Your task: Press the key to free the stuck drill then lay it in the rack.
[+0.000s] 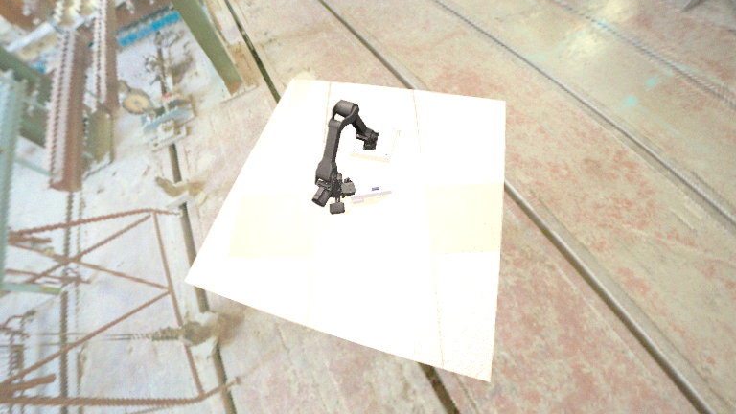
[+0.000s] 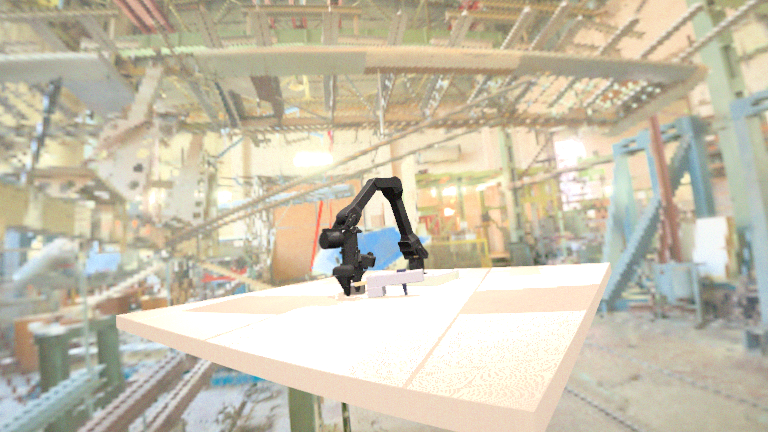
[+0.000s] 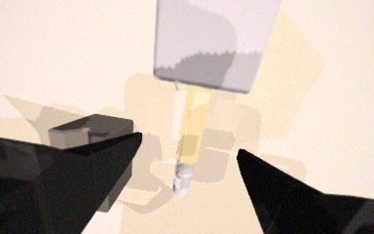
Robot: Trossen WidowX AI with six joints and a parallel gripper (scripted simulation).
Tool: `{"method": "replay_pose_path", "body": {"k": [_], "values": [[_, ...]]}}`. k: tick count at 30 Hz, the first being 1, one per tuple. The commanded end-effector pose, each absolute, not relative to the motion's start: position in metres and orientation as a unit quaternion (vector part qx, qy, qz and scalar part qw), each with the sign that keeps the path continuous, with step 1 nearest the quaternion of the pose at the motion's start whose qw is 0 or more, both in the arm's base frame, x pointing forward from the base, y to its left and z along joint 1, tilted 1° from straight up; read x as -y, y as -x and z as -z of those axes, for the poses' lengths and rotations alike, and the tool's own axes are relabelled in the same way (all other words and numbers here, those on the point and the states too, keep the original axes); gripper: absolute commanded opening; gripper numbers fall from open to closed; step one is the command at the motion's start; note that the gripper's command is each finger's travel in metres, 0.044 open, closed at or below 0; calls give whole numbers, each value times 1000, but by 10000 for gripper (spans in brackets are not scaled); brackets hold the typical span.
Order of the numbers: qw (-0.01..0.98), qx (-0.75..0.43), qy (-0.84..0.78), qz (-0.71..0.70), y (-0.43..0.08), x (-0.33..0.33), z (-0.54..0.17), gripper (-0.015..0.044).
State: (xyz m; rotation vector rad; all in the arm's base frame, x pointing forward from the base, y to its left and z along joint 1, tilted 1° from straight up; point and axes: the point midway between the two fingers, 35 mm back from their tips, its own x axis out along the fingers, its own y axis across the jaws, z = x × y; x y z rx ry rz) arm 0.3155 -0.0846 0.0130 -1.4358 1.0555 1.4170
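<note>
The drill (image 3: 197, 114) shows in the wrist view as a yellow shaft with a pale grey end, sticking out from the pale lavender housing (image 3: 205, 39) (image 1: 374, 194) (image 2: 396, 277). Its other end is hidden by the housing. The blue key (image 1: 375, 189) (image 2: 405, 289) shows at the housing's top and below it. My gripper (image 3: 189, 144) (image 2: 347, 290) is wide open at the drill's free end. The shaft lies in the gap between the fingertips in the wrist view, with no contact visible. A dark grey block (image 3: 109, 128) (image 2: 357, 288), seemingly the rack, stands beside the left finger.
The arm's pale base plate (image 1: 371, 156) lies behind the housing on the table (image 1: 374, 273) (image 2: 317, 336). The housing stands close to the gripper. In the wrist view the grey block is partly hidden behind the left finger. Strong glare washes out the table.
</note>
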Motion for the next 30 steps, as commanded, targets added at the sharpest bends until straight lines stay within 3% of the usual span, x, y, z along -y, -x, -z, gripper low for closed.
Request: {"method": "replay_pose_path", "body": {"k": [1, 11, 26, 30], "values": [[420, -423, 571, -565, -314, 83, -11, 440], [420, -423, 571, -565, -312, 80, -10, 440], [419, -421, 573, -565, -314, 81, -11, 46], [419, -421, 573, -565, -314, 81, -11, 20]]}}
